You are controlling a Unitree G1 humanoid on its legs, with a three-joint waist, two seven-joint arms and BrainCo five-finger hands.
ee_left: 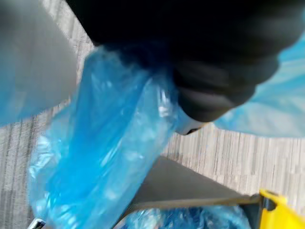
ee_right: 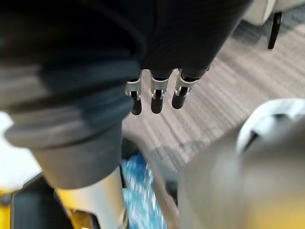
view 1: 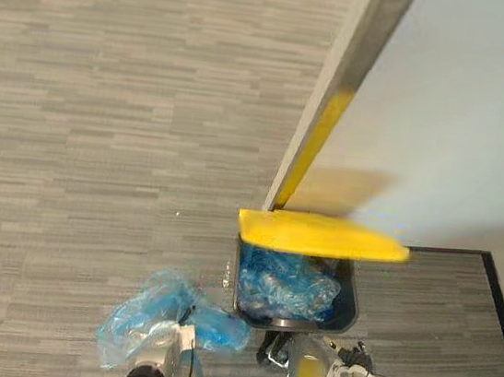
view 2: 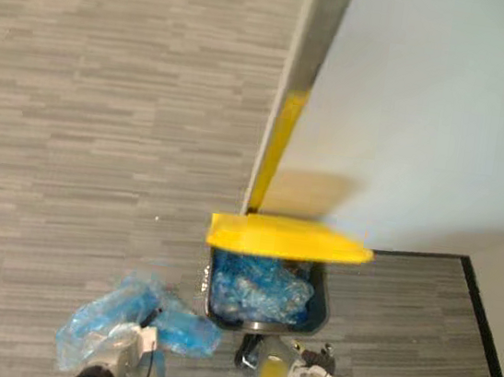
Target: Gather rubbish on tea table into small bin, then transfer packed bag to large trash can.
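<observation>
Where the striped grey carpet floor meets a pale, smooth wall, the large trash can stands with its yellow lid raised. The lid is a flat, glossy slab with rounded corners, seen nearly edge-on above the opening. The can's body is dark grey and roughly rectangular, with rounded corners. It is lined with a crinkled, translucent blue liner that bunches up inside. A grey corner strip with a yellow band runs up the wall edge behind the can, and a dark skirting line borders the wall's foot.

The packed bag is thin, shiny blue plastic, crumpled and puffed into an uneven lump. It lies outside the can, just beside its left wall, and I cannot tell whether it rests on the carpet or hangs clear. The left hand is at the bag's near edge with film gathered around it. In the left wrist view the plastic drapes past the dark ribbed cover, with the can's dark rim beyond. Its fingers are buried in the film, so I cannot tell whether they grip.

The right hand hangs near the can's front, its fingers straight in a row and holding nothing.
</observation>
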